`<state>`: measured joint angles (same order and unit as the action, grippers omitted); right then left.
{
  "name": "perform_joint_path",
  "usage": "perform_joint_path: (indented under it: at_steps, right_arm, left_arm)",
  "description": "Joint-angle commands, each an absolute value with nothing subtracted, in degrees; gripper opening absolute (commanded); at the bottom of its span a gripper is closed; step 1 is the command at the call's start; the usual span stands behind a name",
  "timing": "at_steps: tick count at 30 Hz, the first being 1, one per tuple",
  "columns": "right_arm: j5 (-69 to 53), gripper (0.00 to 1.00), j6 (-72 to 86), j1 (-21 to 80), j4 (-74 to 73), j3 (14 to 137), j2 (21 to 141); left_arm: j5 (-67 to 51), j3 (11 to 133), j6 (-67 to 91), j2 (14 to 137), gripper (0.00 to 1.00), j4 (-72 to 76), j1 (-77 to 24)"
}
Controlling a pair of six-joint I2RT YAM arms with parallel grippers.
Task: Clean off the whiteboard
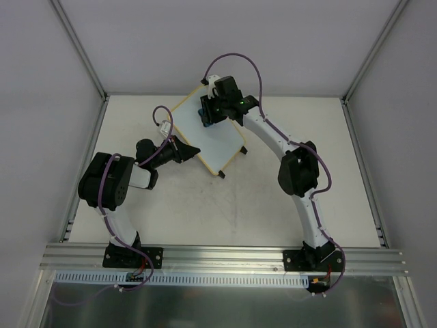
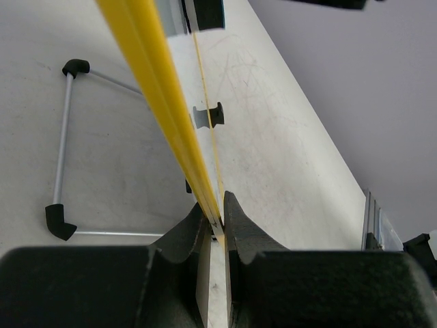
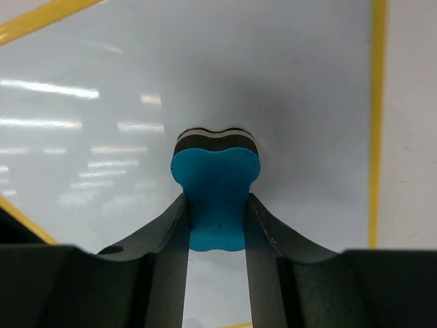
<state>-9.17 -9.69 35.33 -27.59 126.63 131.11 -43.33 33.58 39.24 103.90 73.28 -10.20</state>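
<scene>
Whiteboard (image 1: 212, 143): it sits askew toward the far middle of the table (image 1: 246, 212), between your two arms.
Handling: judge it light, thin and stiff. The glossy face looks slippery, so it may skate under a wipe unless you brace it.
Where to hold: the yellow rim (image 2: 153, 82) at its near-left edge, off the writing face.
Left claw (image 2: 217, 212): clenched on that rim.
Right claw (image 3: 216, 199): clamped on the blue eraser (image 3: 216, 179), dark pad pressed to the face.
Look: glossy white with rounded corners, a yellow rim and black feet (image 1: 244, 150). You can see no writing around the eraser.
</scene>
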Motion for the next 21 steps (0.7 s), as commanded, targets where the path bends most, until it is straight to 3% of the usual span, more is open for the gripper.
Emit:
perform_joint_path:
  at_steps: [1,21]
  right_arm:
    - [-11.2,0.0,-9.1,39.6,-26.5,123.8,127.0]
    - [-5.1,0.0,-5.5,41.9,-13.9,97.9,118.4]
  left_arm:
    - [-49.2,33.7,33.3,102.1,0.0,89.4,-12.1]
    - [-49.7,34.7,33.2,102.7,0.0,89.1,-12.0]
